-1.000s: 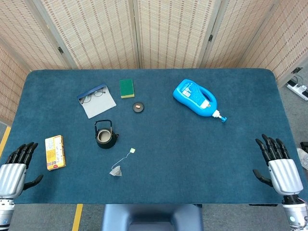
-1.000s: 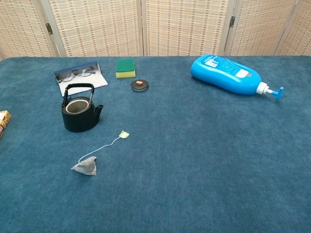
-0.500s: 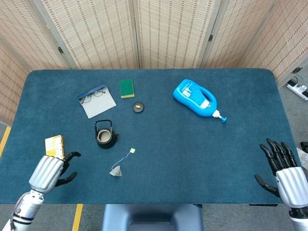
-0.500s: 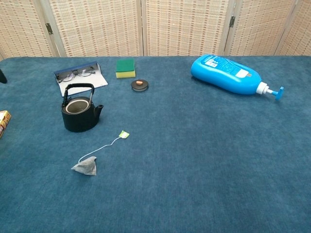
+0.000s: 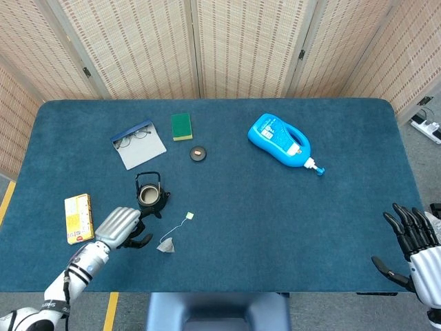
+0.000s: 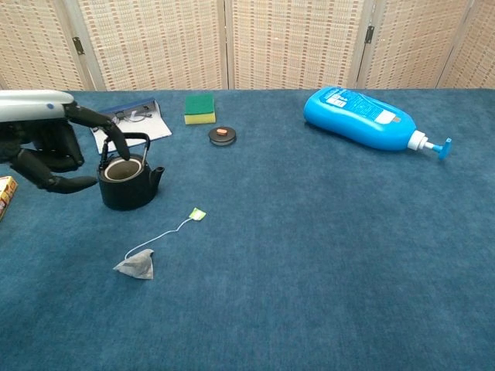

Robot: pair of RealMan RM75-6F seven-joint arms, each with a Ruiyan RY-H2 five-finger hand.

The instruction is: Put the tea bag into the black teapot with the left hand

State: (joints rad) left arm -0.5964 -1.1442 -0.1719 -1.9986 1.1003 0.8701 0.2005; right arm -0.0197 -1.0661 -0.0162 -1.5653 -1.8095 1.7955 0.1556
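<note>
**Nearly there: left hand beside the tea bag**

So the black teapot [image 5: 151,194] stands open-topped; the left hand [image 5: 121,227], empty with fingers loosely apart, hovers just below it; the tea bag [image 5: 166,245] lies just to its right, string running up-right to the tag; right hand [image 5: 417,246] well apart, spread, empty.

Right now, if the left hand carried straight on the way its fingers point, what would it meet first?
Probably the black teapot: the left hand points right toward it. Height is unclear.
</note>
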